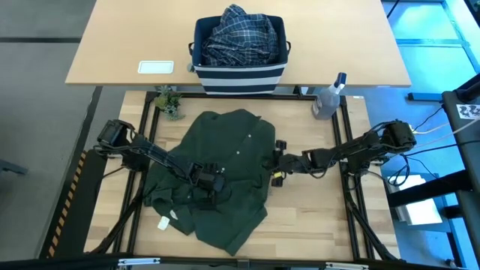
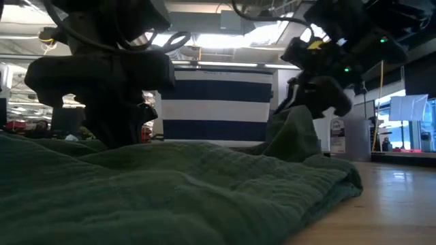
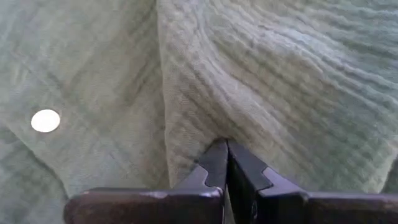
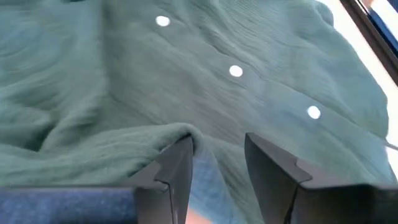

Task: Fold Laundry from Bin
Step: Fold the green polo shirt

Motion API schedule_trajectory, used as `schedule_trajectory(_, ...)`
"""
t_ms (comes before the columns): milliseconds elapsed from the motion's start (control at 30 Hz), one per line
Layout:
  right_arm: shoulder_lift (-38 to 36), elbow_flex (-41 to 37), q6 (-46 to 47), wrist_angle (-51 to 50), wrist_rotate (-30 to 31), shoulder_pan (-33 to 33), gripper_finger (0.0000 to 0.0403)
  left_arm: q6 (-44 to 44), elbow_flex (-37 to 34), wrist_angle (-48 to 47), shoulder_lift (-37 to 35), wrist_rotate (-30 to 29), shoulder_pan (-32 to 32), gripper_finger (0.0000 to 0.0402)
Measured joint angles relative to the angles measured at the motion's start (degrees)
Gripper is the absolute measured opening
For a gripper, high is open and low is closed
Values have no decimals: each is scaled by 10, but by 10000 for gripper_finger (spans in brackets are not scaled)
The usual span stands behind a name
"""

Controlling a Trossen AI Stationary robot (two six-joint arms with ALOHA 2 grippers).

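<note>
Folding step: green shirt spread mid-frame on bench. Left gripper pinched tight on its cloth; right gripper half-wide astride its edge. Next: nip, lift, fold across.

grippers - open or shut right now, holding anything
left gripper: shut, tips pressed on the green shirt.
right gripper: open, at a raised fold of the shirt's edge.

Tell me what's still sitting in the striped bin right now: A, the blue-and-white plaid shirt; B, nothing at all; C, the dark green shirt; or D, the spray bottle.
A: the high view shows the plaid shirt bunched inside the bin, while the green shirt lies spread on the table in front of it.
</note>
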Motion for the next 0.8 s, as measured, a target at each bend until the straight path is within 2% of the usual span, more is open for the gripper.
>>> schedule_trajectory(200, 0, 0, 23, 4, 9, -38, 147, -2, 0, -43, 0, 21, -1, 0)
schedule_trajectory(500, 0, 0, 74, -7, 13, -121, 147, -12, 0, -51, 1, 32, -1, 0)
schedule_trajectory(800, 0, 0, 31, -45, -5, -134, 147, -46, 0, -104, -1, 73, -3, 0)
